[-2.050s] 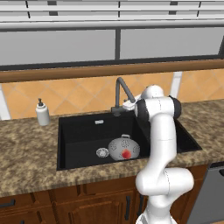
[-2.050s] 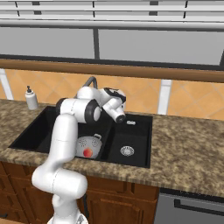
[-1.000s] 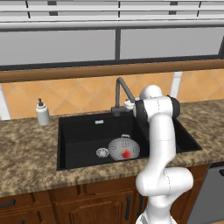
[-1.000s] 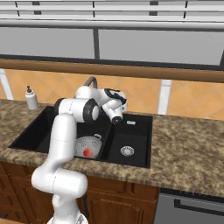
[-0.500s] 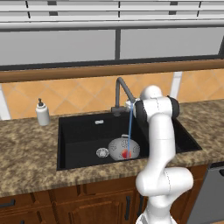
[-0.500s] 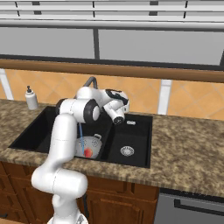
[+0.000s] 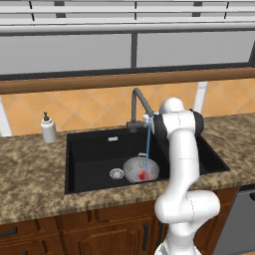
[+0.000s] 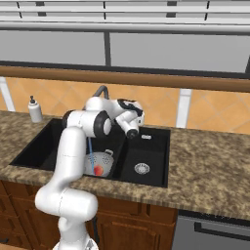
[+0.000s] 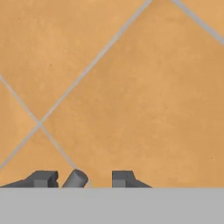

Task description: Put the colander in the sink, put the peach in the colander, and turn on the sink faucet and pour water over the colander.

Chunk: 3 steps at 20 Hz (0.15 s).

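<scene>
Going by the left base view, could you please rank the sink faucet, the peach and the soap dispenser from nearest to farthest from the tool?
1. Sink faucet: right beside the tool.
2. Peach: below, inside the colander.
3. Soap dispenser: far left, on the counter.

Flat, even rendered light in all views, bright with no clear source and no glare. Soft shading only; the black sink [image 7: 89,149] interior reads dark but still legible. Low-res softness throughout, slightly blurry edges, no lens distortion, hand view tiles evenly lit.

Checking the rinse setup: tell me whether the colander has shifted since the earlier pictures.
No. The colander sits beside the same silver drain in the sink.
</scene>
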{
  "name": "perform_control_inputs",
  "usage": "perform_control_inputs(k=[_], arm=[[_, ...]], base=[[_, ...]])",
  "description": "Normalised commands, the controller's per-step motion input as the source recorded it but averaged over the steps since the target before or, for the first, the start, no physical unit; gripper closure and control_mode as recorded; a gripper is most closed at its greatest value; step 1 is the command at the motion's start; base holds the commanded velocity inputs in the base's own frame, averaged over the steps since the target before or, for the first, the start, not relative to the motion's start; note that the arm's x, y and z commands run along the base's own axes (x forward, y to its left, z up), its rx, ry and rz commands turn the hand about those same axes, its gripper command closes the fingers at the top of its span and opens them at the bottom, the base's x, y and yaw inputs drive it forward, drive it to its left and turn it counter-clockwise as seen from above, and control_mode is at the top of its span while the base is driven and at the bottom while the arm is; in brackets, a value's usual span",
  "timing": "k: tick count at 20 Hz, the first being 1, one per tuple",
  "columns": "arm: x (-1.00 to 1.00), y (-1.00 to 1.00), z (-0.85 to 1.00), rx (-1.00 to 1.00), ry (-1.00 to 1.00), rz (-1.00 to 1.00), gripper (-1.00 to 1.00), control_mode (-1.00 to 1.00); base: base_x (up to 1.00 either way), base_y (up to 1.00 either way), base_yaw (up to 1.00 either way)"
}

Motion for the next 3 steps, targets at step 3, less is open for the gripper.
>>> perform_control_inputs(k=[3], arm=[[0.00, 0.00, 0.00, 0.00, 0.00, -0.01, 1.00, -1.00]], base=[[0.00, 0.00, 0.00]])
